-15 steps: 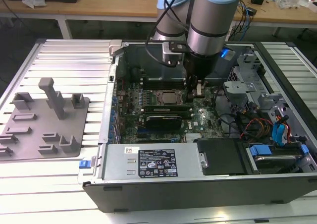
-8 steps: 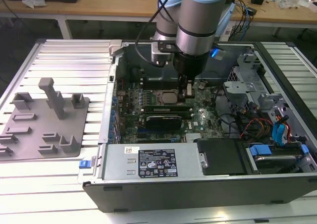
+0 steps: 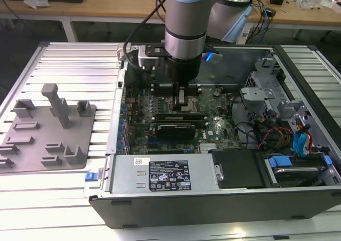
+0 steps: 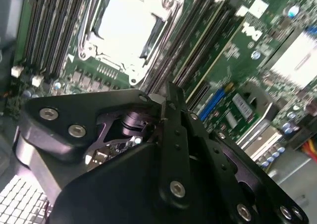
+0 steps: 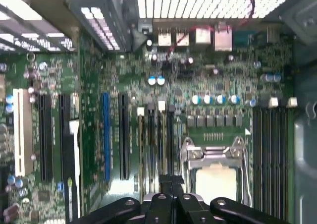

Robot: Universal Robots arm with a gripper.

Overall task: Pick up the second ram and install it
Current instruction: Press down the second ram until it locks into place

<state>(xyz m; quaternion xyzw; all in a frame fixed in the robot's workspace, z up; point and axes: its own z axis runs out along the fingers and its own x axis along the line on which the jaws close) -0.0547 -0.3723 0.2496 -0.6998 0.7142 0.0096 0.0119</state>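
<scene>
Gripper (image 3: 182,101) down inside the open computer case (image 3: 160,195), tips right at the memory slots beside the processor socket (image 4: 126,26). Fingers drawn together in both wrist views, tips meeting as one narrow point (image 4: 167,92) (image 5: 171,180); nothing visibly pinched between them, though a thin board edge there could not be made out.

Second ram (image 3: 173,114): judged to be the thin green strip in the exterior view, lying along the slot rails (image 4: 54,30) directly under the tips and just above the black expansion card (image 3: 173,130). Looks set in a slot rather than carried. Fully seated or not: cannot tell (end clips too small in the exterior view to judge).

Grey fixture plate (image 3: 48,129) on the table at the exterior view's left, well apart from the case, no stick on its posts.

Risks from here:
- Pressing at one spot only could seat one end and leave the other riding high, clip unlatched.
- Notch off-line with the slot key means force going into the board, flexing it or chipping the stick.
- Narrow closed tips could slide off the thin top edge toward the socket, which sits just beside.
</scene>
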